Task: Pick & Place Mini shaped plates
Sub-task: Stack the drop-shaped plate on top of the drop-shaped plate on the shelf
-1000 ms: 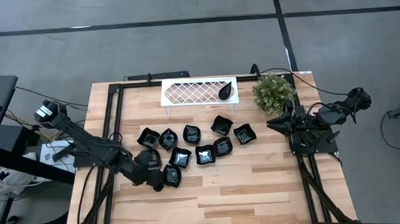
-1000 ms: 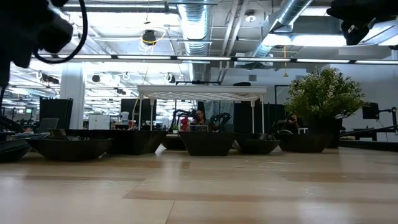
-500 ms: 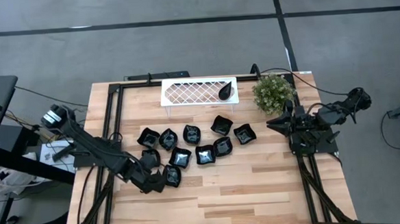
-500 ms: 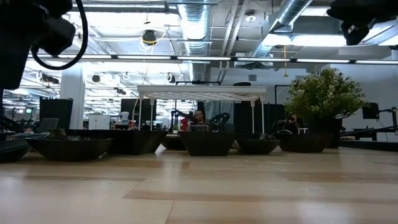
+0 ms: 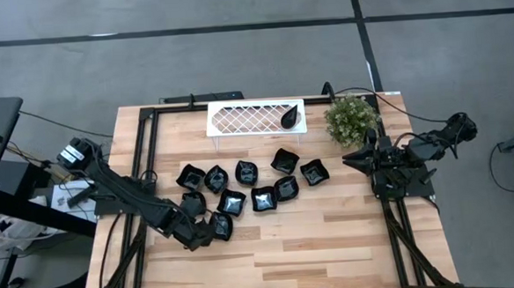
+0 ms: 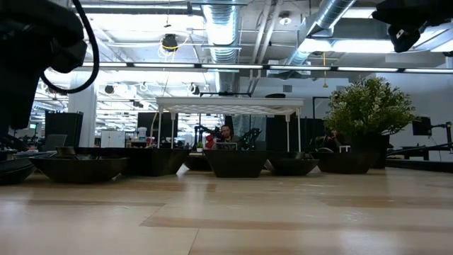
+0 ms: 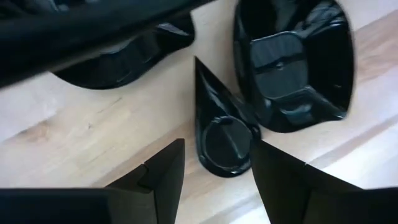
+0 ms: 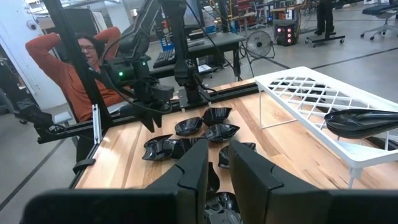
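On the near left part of the wooden bench point(image 5: 332, 237), the left claw point(image 5: 200, 233) is down low with its two dark fingers point(image 7: 163, 171) spread open on either side of a small teardrop-shaped black dish point(image 7: 219, 134). The fingers stand beside it without pinching it. Just beyond that dish sits a squarish black dish point(image 7: 292, 65) with a wavy rim. The other little black dishes point(image 5: 262, 198) lie in a loose cluster across the middle of the bench. Farther back stands a white lattice tray point(image 5: 247, 117) on legs, with one leaf-shaped dish point(image 5: 290, 117) lying at its right end. A green plant point(image 5: 351, 118) stands beside it. The right claw point(image 5: 353, 160) waits at the right edge, fingers nearly together and empty. A person point(image 8: 78, 62) sits beyond the bench.
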### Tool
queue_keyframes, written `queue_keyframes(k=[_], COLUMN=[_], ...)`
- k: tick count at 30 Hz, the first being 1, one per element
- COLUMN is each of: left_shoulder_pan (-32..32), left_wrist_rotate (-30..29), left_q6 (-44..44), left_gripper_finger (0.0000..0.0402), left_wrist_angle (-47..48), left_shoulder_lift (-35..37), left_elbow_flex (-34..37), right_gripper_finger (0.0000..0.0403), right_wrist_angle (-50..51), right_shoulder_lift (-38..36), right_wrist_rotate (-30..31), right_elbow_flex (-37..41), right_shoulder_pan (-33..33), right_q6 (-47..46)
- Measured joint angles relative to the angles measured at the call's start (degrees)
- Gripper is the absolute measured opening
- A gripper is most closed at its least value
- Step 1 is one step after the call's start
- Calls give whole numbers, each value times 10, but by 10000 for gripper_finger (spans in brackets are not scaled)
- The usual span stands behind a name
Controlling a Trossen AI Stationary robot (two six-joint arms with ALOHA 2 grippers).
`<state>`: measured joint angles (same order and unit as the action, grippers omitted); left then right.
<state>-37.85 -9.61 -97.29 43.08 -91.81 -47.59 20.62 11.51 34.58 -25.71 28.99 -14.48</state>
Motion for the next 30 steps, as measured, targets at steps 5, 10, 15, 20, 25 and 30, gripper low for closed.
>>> queue_keyframes(k=[5,10,15,20,25,30], left_shoulder_pan=[0,0,0,1,1,3], left_wrist_rotate=[8,21,10,0,-3,4], left_q6=[10,9,10,10,11,14], left_gripper_finger=[182,182,182,182,182,182], left_wrist_angle=[-2,-11,-11,-9,-1,0], left_shoulder_lift=[-21,-29,-29,-32,-37,-37], left_elbow_flex=[0,1,1,1,1,12], right_gripper_finger=[60,60,60,60,60,60], right_wrist_angle=[0,0,0,0,1,1], right_shoulder_lift=[0,0,0,0,0,0], right_wrist_rotate=[0,0,0,0,0,0], right_elbow_flex=[0,0,0,0,0,0], right_shoulder_pan=[0,0,0,0,0,0], right_q6=[-1,-1,-1,-1,-1,0])
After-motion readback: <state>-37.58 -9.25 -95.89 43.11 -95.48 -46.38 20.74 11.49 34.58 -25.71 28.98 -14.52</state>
